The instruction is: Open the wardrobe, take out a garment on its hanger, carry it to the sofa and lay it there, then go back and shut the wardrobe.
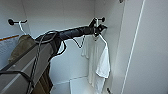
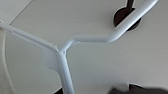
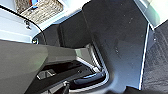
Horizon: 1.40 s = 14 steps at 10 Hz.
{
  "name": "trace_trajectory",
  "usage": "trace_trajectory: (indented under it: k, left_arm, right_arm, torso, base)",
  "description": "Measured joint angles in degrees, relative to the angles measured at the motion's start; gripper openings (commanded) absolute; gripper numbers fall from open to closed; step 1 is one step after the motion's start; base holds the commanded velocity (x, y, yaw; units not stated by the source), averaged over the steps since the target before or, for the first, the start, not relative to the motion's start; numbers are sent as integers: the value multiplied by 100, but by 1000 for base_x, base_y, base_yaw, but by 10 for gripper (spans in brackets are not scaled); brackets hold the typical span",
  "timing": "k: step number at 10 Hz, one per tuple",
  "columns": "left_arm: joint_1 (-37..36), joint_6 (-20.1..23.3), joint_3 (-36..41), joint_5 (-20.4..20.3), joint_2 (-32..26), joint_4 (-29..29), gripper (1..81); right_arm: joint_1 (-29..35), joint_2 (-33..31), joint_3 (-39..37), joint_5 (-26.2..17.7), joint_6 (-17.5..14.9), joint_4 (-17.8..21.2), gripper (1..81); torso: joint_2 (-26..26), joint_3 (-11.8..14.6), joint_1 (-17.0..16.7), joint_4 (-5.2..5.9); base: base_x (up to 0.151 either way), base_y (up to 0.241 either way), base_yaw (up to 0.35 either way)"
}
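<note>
The wardrobe [image 1: 62,15] stands open with its white interior facing me. On the right side wall, the white garment [image 1: 100,60] hangs from a thin white hanger [image 1: 80,43] at a black hook [image 1: 102,19]. My left arm reaches in from the lower left, and my left gripper [image 1: 98,29] is at the top of the hanger, just under the hook. The left wrist view shows the hanger [image 2: 87,38] very close, its neck running toward the camera, with the hook's round black base [image 2: 126,17] on the white wall behind it.
An olive-brown coat [image 1: 22,46] hangs at the left under another black hook [image 1: 11,22]. The open white door [image 1: 150,50] fills the right. A low white shelf [image 1: 75,83] lies beneath the garment. A wicker basket [image 3: 42,8] appears in the right wrist view.
</note>
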Motion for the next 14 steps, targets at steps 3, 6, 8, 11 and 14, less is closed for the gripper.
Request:
trace_trajectory:
  k: [3, 6, 8, 11, 14]
  left_arm:
    - [83, -190, -44, 50, 37, 107, 10]
    - [96, -168, 76, 49, -118, 129, 10]
    - [66, -155, 389, 105, -429, 135, 10]
    - [-363, -102, 1169, 206, -980, 145, 10]
    - [-629, -85, 2035, 187, -1510, 168, 10]
  right_arm:
    - [-1, 0, -2, 2, 4, 2, 811]
    - [-1, 0, -2, 5, 0, 0, 811]
    - [0, 0, -2, 2, 0, 2, 811]
    - [2, -2, -2, 0, -7, 2, 811]
    - [-1, -4, -2, -15, -16, -2, 811]
  torso:
    - [0, 0, 2, 0]
    - [2, 0, 6, 0]
    - [2, -2, 6, 0]
    - [4, -5, 9, 0]
    - [4, -5, 9, 311]
  base:
    - [0, 0, 0]
    - [0, 0, 0]
    - [0, 0, 0]
    - [0, 0, 0]
    - [0, 0, 0]
